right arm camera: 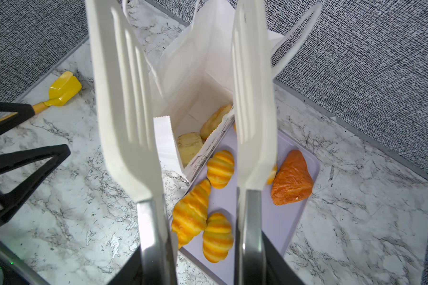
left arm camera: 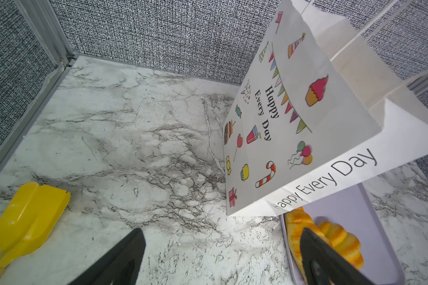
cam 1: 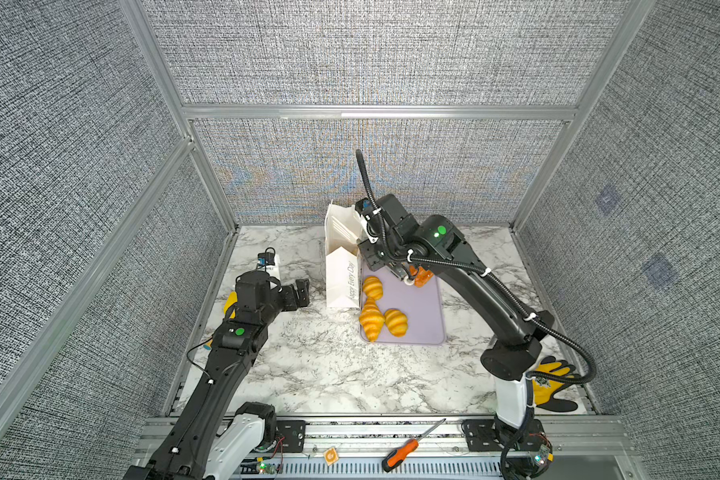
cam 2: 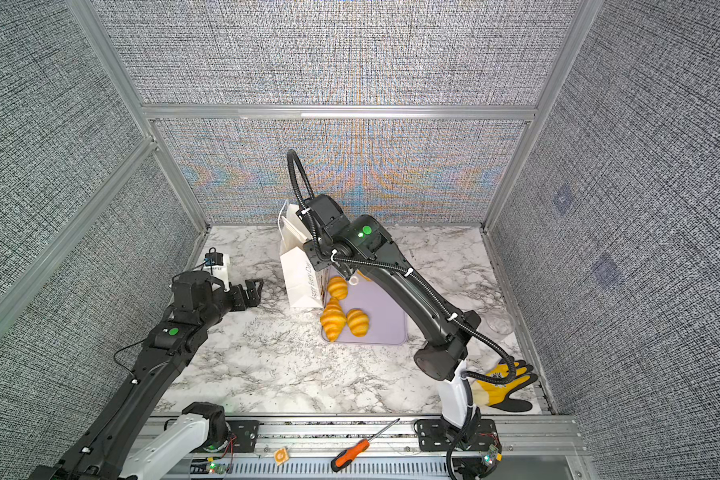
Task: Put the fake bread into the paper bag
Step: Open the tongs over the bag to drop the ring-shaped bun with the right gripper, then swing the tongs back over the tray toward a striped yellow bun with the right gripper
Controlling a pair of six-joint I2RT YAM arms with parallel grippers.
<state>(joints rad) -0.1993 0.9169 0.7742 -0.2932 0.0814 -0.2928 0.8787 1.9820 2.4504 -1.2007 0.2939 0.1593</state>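
Over the far end of the lilac tray (cam 1: 427,316), in both top views, my right gripper (cam 1: 385,264) is clamped on the steel handles of white-bladed tongs (cam 1: 408,281). Their tips point toward the bag's mouth, away from the orange-brown croissant (cam 1: 421,277), which I judge the next pick. The paper bag (cam 1: 341,276) stands upright, hard against the tray's edge with its mouth up, so each carry is short. Three golden croissants (cam 1: 371,318) lie on the tray near the bag. My left gripper (cam 1: 300,295) hovers on the bag's other side, well apart from it. Off the work area: glove (cam 1: 551,384), screwdriver (cam 1: 404,451).

Left wrist view: fingers (left arm camera: 124,256) spread wide, nothing between. The bag's picture face stands ahead. A yellow scoop (left arm camera: 30,217) lies on the marble, out of the way.

Right wrist view: tong blades apart and empty, near the bag's mouth. A rectangular puff (right arm camera: 189,148) and a pale rounded piece (right arm camera: 215,121) lie on the bag's floor. Another golden bit (right arm camera: 272,174) peeks from behind one blade, too hidden to name. Risk, as I read it: the bag's rim and handle (right arm camera: 294,37) sit close to the blades, and a snag could tip the bag.
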